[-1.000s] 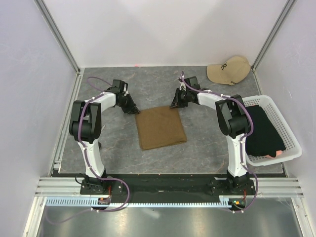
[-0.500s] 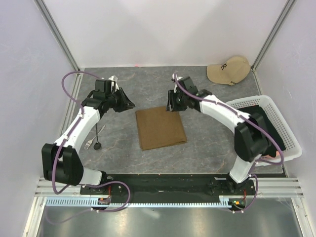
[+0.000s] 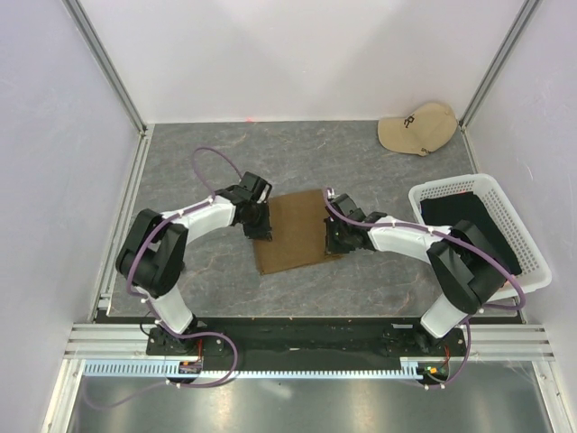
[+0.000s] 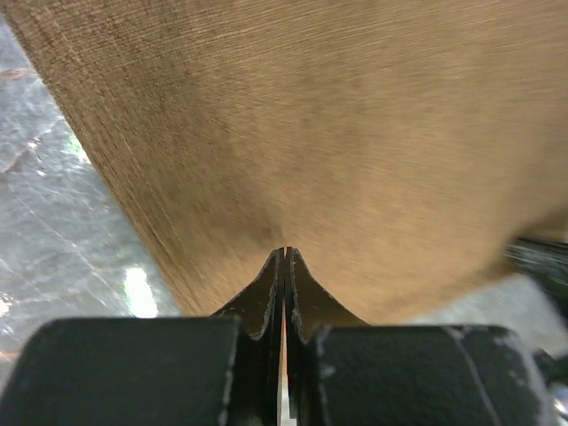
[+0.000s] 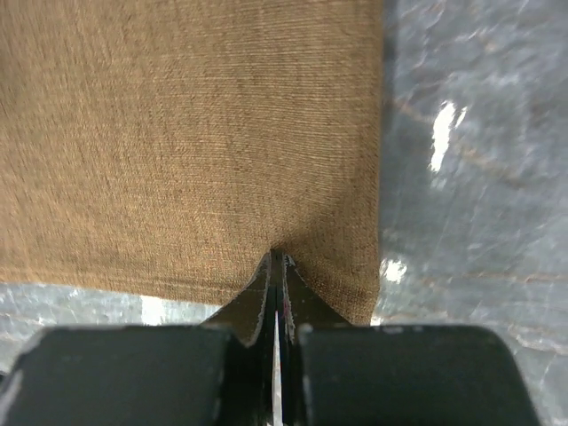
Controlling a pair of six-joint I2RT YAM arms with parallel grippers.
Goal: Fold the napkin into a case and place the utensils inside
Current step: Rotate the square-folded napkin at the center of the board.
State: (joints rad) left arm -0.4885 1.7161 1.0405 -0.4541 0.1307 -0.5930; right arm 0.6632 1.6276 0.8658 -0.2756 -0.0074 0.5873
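Flat on table, centre: napkin, not yet a case. Left gripper near its left edge, jaws pressed together on top of the cloth, not clamping it. Same near right edge with right gripper. No utensils in view.

Risks:
- Shallow pinch near the hem on both sides, so could slip out on lift.
- Might catch only one layer; cannot tell layer count.
- Uneven pull from the two sides likely to skew or bunch the fold.

Versus half a second back: both grippers then by the far corners, now at the side edges. Napkin in same spot.
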